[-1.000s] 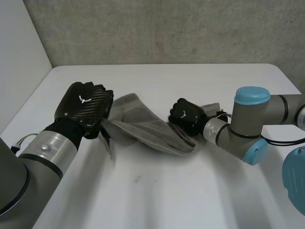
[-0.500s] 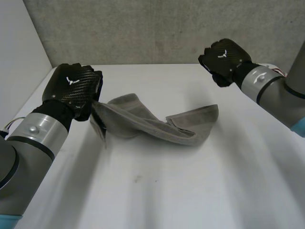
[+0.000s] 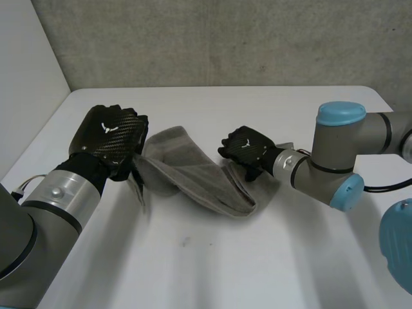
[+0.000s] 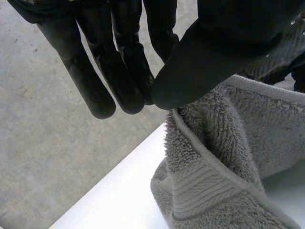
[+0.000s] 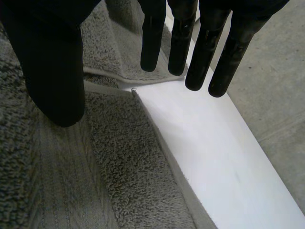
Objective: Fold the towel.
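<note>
Mid-fold: towel (image 3: 193,174) bunched.
My left hand (image 3: 109,138) pinches one end (thumb to fingers); my right hand (image 3: 248,149), fingers straight, must grip the other.

A white table (image 3: 212,257) stands against a grey concrete wall (image 3: 225,38).

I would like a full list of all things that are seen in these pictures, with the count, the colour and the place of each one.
towel: one, grey, bunched in the middle of the table, between the two hands.
table: one, white, under everything.
concrete wall: one, grey, behind the table's far edge.
side wall: one, white, beside the table's left edge.
left hand: one, black, at the towel's left end, pinching its hem.
right hand: one, black, over the towel's right end, fingers straight.
left arm: one, grey.
right arm: one, grey, with a light-blue cap.
</note>
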`<action>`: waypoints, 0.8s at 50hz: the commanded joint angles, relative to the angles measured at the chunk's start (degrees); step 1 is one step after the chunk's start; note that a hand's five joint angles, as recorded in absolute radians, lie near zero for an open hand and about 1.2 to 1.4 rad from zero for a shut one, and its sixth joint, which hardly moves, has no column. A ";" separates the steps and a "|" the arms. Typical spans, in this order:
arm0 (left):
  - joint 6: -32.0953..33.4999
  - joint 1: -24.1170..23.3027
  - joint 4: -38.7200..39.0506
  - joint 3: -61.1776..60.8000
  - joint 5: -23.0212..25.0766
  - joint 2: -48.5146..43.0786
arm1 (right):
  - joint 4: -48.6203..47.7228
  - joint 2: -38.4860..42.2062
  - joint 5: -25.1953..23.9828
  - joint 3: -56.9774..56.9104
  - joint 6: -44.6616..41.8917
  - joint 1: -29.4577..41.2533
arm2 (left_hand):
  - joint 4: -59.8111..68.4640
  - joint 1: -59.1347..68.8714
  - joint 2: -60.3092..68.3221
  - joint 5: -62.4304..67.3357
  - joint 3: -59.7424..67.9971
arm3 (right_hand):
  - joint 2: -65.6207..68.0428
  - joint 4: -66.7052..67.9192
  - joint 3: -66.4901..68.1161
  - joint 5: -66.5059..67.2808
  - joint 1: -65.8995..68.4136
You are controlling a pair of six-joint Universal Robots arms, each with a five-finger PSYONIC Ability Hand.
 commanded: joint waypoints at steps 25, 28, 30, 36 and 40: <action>0.00 0.14 0.12 0.04 0.00 -0.03 | -0.17 4.18 0.28 -2.68 -2.56 -0.13 | 10.22 11.01 10.26 10.25 10.29 | 14.96 15.23 15.16 15.40 18.72; 0.00 0.14 0.12 0.04 0.00 -0.03 | -0.17 4.18 0.37 -2.59 -2.56 -0.13 | 10.22 11.01 10.26 10.25 10.29 | 13.28 13.55 13.48 13.72 17.04; 0.00 0.14 0.12 0.04 0.00 -0.03 | -0.17 4.18 0.37 -2.59 -2.56 -0.13 | 10.22 11.01 10.26 10.25 10.29 | 13.45 13.72 13.65 13.89 17.20; 0.00 0.06 0.12 0.04 0.00 -0.03 | -0.25 3.57 0.46 -2.59 -3.43 -0.04 | 10.22 11.01 10.26 10.25 10.29 | 40.08 40.34 40.27 40.51 43.83; 0.00 0.06 0.03 0.04 0.00 -0.03 | -0.61 2.16 1.16 -2.59 -4.58 0.05 | 10.22 11.01 10.26 10.25 10.29 | 49.22 49.48 49.42 49.66 52.97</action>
